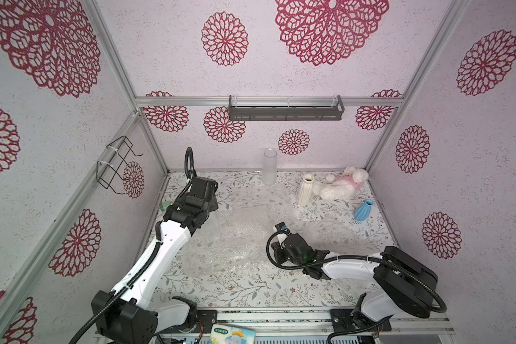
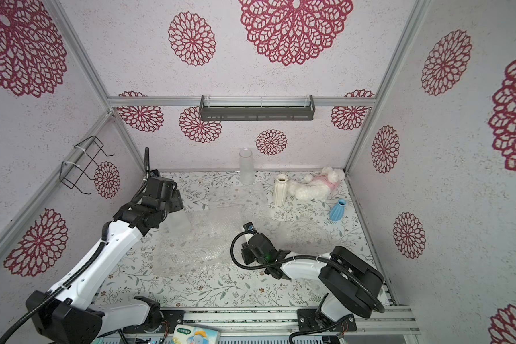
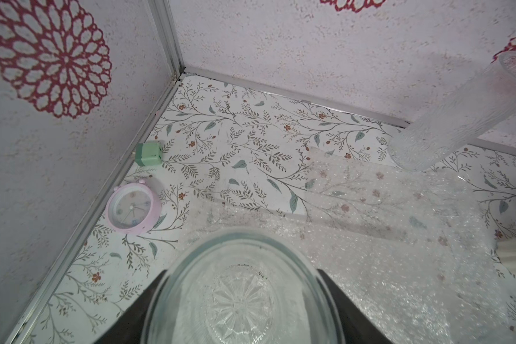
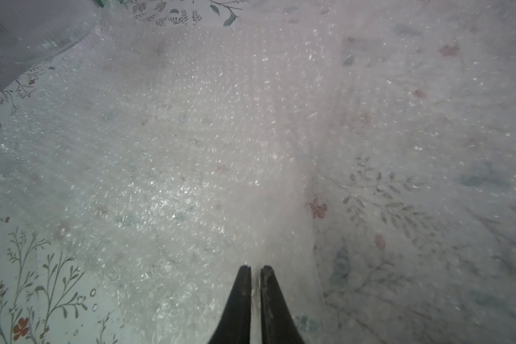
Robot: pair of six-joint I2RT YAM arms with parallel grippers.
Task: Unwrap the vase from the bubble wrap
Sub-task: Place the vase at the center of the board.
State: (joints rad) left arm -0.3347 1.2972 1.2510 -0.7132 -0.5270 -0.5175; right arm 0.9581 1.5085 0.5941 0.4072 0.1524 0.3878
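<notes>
My left gripper is shut on a clear glass vase, its dark fingers on either side of the vase's cut-star base. In a top view the vase shows frosted below the left wrist, bare of wrap, at the table's left. The bubble wrap lies crinkled and spread over the middle of the floral table in both top views. My right gripper is shut on a pinched fold of the bubble wrap, near the middle of the sheet's length.
At the back stand a tall clear glass cylinder, a white ribbed vase, a plush toy and a blue vase. A pink clock and a green cube sit by the left wall.
</notes>
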